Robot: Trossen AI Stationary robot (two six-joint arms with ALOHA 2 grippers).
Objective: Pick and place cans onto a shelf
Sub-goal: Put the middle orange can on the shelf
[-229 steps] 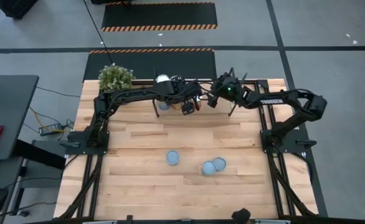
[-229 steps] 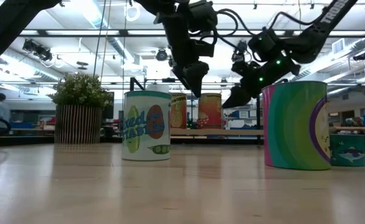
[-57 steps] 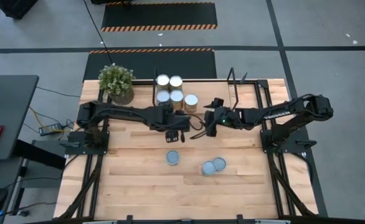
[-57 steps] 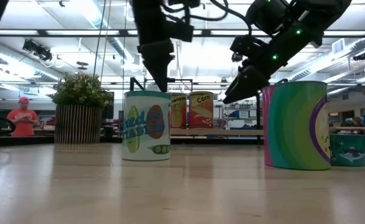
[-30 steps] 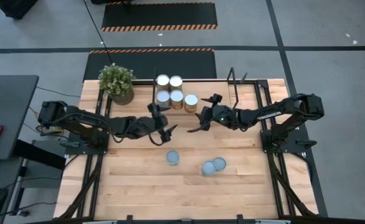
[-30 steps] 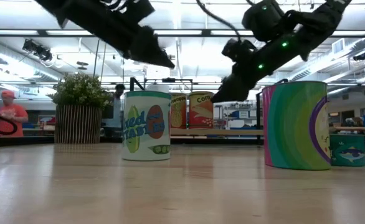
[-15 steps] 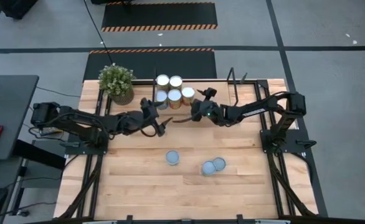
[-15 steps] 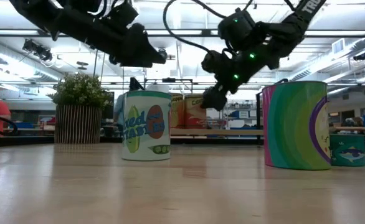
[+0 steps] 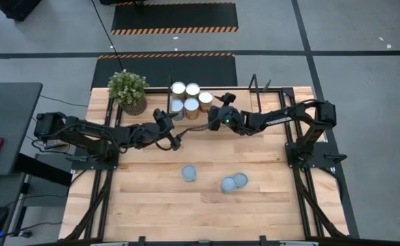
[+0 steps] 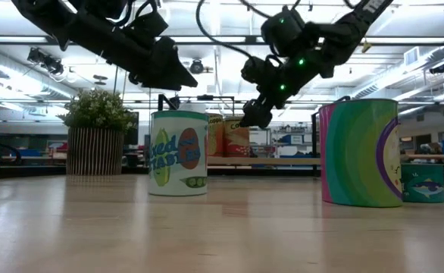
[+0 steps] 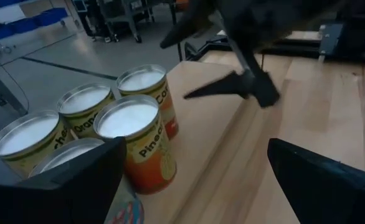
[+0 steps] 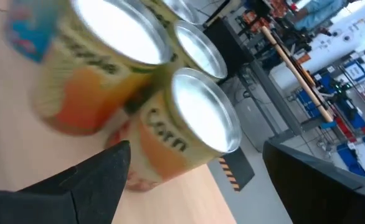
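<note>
Several cans (image 9: 191, 104) with silver tops stand close together on the shelf (image 9: 254, 89) at the far edge. Three more cans (image 9: 189, 173) stand upright on the table nearer the front. My right gripper (image 9: 211, 113) is open above the table just beside the corn can (image 12: 195, 124), which shows between its fingers in the right wrist view; it touches nothing. My left gripper (image 9: 175, 136) is open and empty, raised a little nearer than the shelf cans, facing the pineapple can (image 11: 139, 134).
A potted plant (image 9: 127, 89) stands at the far left beside the shelf. In the low view a pea-labelled can (image 10: 178, 153), a large striped can (image 10: 362, 152) and a small teal can (image 10: 423, 183) stand in front. Bare tabletop (image 9: 145, 198) lies at the near left.
My right gripper has gone toward the near edge and the table's left, still beside the cans on the shelf, staying open. My left gripper has drawn back toward the table's left and the near edge, staying open.
</note>
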